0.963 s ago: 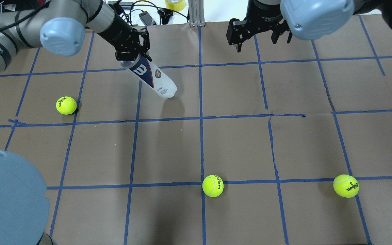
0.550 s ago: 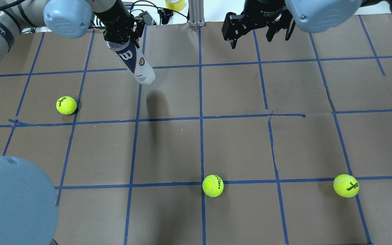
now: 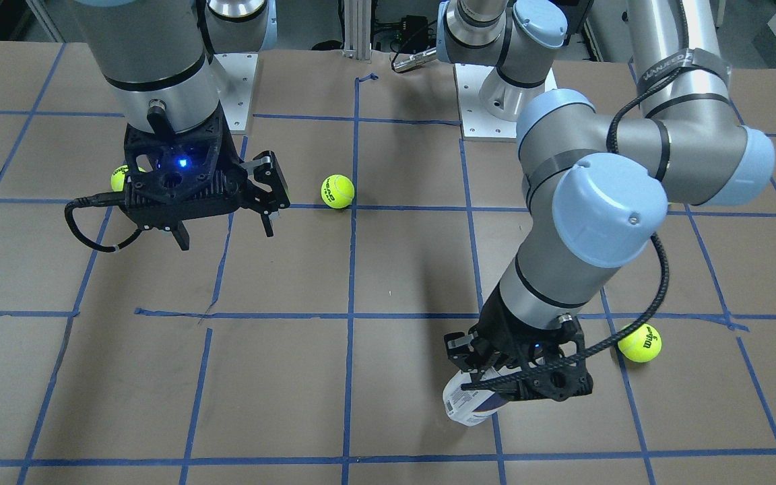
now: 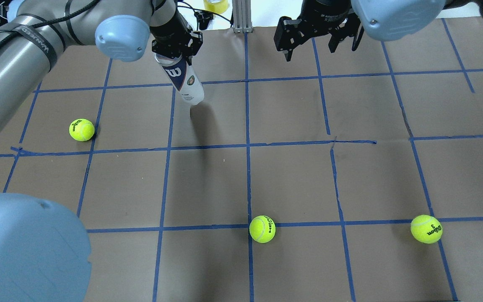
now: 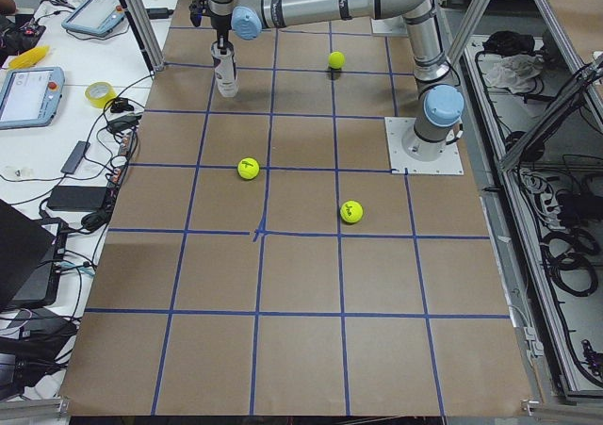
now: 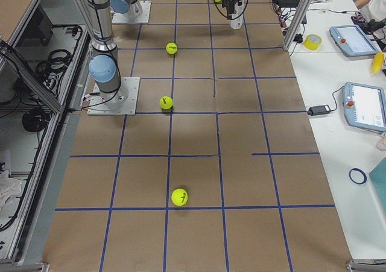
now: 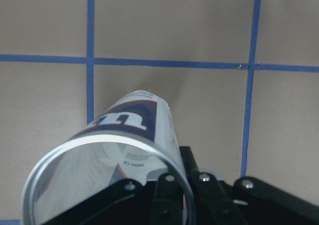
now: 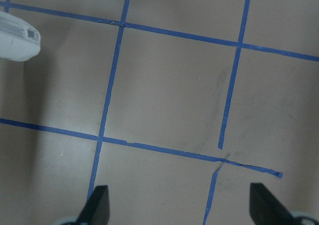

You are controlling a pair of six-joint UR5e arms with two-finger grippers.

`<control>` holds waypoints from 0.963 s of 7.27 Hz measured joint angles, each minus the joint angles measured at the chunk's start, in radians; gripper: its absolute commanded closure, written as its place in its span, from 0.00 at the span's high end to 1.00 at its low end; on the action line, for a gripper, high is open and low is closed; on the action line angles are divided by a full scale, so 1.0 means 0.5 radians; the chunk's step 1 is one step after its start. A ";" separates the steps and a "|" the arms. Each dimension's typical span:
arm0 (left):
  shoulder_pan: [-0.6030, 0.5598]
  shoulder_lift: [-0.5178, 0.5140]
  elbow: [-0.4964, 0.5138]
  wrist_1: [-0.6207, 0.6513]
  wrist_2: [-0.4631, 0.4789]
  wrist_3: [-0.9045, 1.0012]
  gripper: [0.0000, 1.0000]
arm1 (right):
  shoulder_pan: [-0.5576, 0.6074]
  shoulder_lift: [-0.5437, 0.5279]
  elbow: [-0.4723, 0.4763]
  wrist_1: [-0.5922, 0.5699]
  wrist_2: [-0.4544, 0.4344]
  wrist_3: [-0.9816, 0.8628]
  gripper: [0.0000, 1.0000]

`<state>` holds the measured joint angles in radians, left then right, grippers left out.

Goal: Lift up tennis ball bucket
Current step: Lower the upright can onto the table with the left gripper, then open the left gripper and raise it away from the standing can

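Observation:
The tennis ball bucket (image 4: 187, 86) is a clear tube with a white and navy label. My left gripper (image 4: 175, 53) is shut on its upper end, just below the metal rim. The tube hangs nearly upright with its open mouth up, and its base seems just above the paper. It also shows in the front view (image 3: 469, 405) under the left gripper (image 3: 519, 377), and in the left wrist view (image 7: 127, 145), which looks into its mouth. My right gripper (image 4: 315, 45) is open and empty at the far edge. It is apart from the tube, whose base shows in the right wrist view (image 8: 15, 38).
Five yellow-green tennis balls lie on the brown paper with blue tape lines: two at the left (image 4: 81, 129), one at front middle (image 4: 262, 229), two at front right (image 4: 426, 229). A metal post (image 4: 240, 16) and cables stand beyond the far edge.
The left arm has swung the tube from a strong tilt to nearly upright, carrying it toward the far edge and then slightly right. The right gripper has stayed almost still.

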<state>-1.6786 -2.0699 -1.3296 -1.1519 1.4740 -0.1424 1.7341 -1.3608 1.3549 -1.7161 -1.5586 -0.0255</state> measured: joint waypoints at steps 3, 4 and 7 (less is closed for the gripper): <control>-0.035 0.000 -0.069 0.022 0.003 0.013 0.37 | -0.005 0.000 0.006 -0.001 -0.011 -0.001 1.00; -0.042 -0.004 -0.071 0.009 0.002 0.012 0.64 | -0.010 0.000 0.006 -0.001 -0.011 -0.001 1.00; -0.048 0.010 -0.055 -0.120 -0.007 0.011 1.00 | -0.022 0.001 0.008 0.001 -0.009 -0.001 1.00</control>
<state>-1.7025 -2.0651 -1.3573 -1.2118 1.4705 -0.1369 1.7231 -1.3602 1.3591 -1.7156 -1.5629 -0.0261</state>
